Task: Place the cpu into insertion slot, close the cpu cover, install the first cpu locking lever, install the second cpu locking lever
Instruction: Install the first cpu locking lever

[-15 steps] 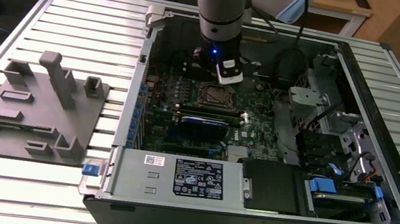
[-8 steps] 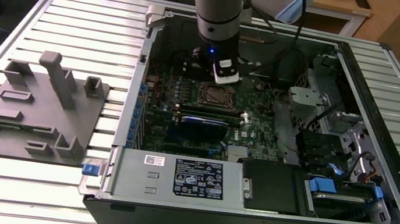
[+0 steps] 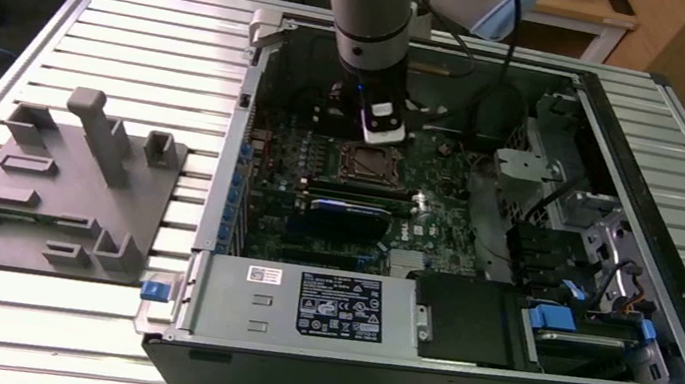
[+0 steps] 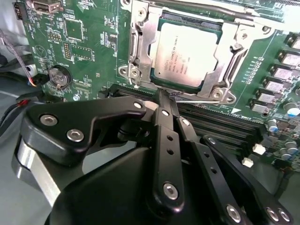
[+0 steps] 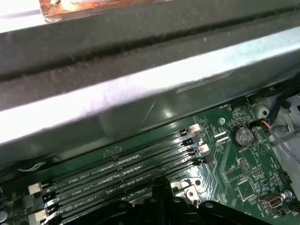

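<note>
In the open computer case (image 3: 424, 380), the arm (image 3: 367, 14) reaches straight down over the green board (image 4: 89, 42). The cover (image 4: 140, 42) lies flat over the chip (image 4: 185, 54), seated in its socket (image 3: 347, 160). The claw (image 4: 166, 96) is closed, tips at the cover's near edge, where 1 thin lever (image 4: 201, 99) runs crosswise; whether it pinches that is unclear.

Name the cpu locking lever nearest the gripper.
The lever along the cpu cover edge beside the memory slots, at the gripper tip; the other lever lies along the far edge.
</note>
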Tool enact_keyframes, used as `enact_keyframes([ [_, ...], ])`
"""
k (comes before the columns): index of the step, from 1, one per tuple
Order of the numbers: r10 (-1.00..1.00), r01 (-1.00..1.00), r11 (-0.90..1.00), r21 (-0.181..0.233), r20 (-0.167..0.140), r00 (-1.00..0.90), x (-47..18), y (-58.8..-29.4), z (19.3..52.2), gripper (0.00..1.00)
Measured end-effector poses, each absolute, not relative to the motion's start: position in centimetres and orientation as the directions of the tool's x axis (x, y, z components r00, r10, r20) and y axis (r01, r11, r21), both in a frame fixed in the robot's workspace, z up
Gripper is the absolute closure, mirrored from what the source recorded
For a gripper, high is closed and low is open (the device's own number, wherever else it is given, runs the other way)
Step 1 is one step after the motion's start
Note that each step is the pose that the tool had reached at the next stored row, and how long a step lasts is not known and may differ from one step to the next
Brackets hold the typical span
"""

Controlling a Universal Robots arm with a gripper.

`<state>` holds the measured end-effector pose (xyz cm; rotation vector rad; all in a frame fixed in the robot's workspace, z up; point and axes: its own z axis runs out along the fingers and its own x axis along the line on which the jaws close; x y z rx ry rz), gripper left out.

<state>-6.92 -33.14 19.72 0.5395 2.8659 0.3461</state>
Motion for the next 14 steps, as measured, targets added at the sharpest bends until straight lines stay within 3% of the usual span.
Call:
enact_keyframes([
  [14,0.407,0.356,0.895,0.269,-0.167,-0.898,-7.09,-32.28,19.46,0.90],
])
